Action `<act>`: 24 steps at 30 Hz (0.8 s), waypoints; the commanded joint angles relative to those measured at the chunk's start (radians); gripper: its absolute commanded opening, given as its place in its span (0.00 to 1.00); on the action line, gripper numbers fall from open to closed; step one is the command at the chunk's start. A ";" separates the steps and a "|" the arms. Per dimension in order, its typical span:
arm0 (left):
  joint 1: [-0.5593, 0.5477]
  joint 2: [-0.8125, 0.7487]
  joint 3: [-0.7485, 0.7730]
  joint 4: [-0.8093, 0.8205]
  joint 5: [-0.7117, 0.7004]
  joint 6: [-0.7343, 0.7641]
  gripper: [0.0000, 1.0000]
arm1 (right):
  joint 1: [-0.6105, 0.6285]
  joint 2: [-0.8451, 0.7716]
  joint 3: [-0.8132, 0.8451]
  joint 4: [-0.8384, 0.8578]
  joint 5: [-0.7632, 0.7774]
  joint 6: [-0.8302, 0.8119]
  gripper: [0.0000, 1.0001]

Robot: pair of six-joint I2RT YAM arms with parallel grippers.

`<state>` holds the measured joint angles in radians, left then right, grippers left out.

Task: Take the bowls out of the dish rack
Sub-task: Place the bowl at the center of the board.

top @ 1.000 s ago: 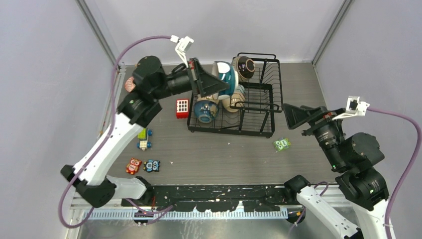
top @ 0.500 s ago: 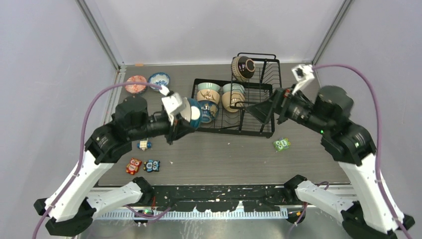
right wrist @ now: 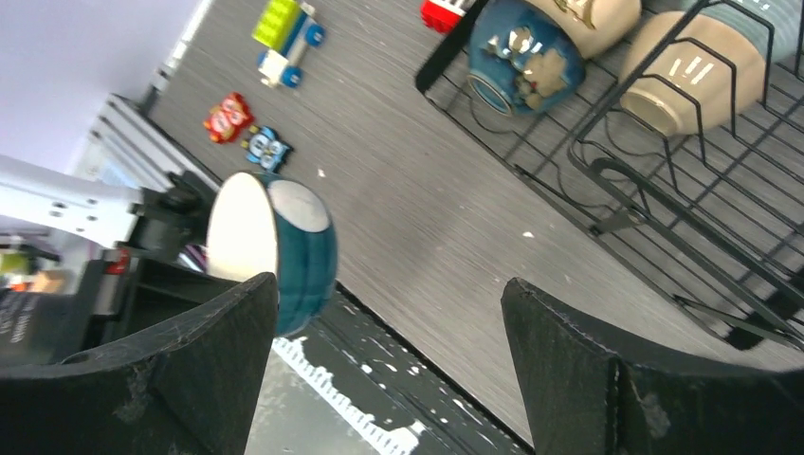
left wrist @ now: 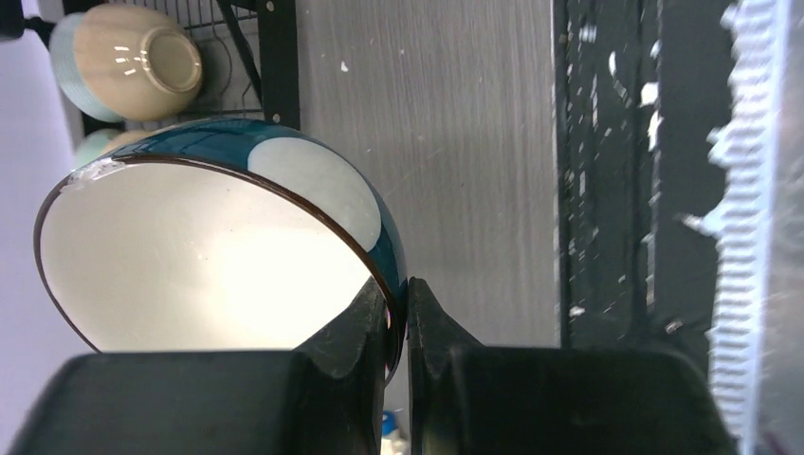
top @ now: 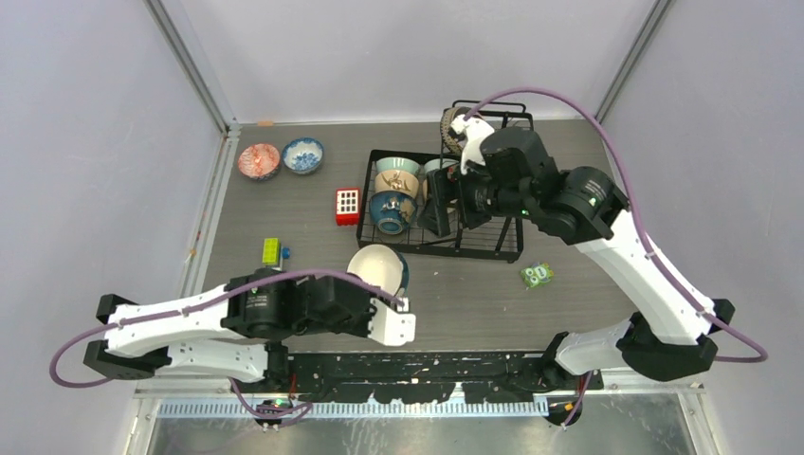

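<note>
Update on left gripper [left wrist: 403, 303]: pinches rim of teal bowl [top: 377, 268], jaws narrow on the wall, cream inside tilted toward the camera. Hangs raised near the front edge of the table [top: 474, 294]; not touching it. Half a second back held the same bowl up beside the dish rack [top: 493, 248]; now well clear of it, so counts as unloaded but not yet released. Needs a drop spot next, probably. Notes red bowl [top: 258, 159] and blue-white bowl [top: 303, 154] already parked far left. Then right gripper [top: 434, 207]: spread wide, empty, hangs over the rack near tan bowl [right wrist: 702, 71] and dark blue bowl [right wrist: 526, 52]. Was out beyond the rack's right side a second ago, so has swung in, likely for the next pick. Touches nothing yet. Leaves several bowls racked.
</note>
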<state>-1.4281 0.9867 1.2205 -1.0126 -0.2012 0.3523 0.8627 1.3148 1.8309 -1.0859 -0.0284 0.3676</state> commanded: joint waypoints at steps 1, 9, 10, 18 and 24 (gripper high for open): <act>-0.074 -0.040 -0.021 -0.037 -0.164 0.207 0.00 | 0.069 0.037 0.072 -0.113 0.111 -0.069 0.91; -0.239 -0.016 -0.086 -0.184 -0.305 0.297 0.00 | 0.181 0.088 0.063 -0.195 0.173 -0.104 0.89; -0.256 -0.015 -0.100 -0.193 -0.316 0.305 0.00 | 0.203 0.095 0.061 -0.201 0.191 -0.107 0.89; -0.402 -0.012 -0.179 -0.131 -0.383 0.364 0.00 | 0.317 0.121 0.003 -0.129 0.240 -0.093 0.86; -0.422 0.030 -0.167 -0.101 -0.315 0.360 0.00 | 0.398 0.174 -0.025 -0.053 0.257 -0.064 0.81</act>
<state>-1.8408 1.0077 1.0294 -1.1931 -0.4961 0.6876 1.2167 1.4517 1.8191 -1.2266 0.1944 0.2871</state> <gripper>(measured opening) 0.103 0.832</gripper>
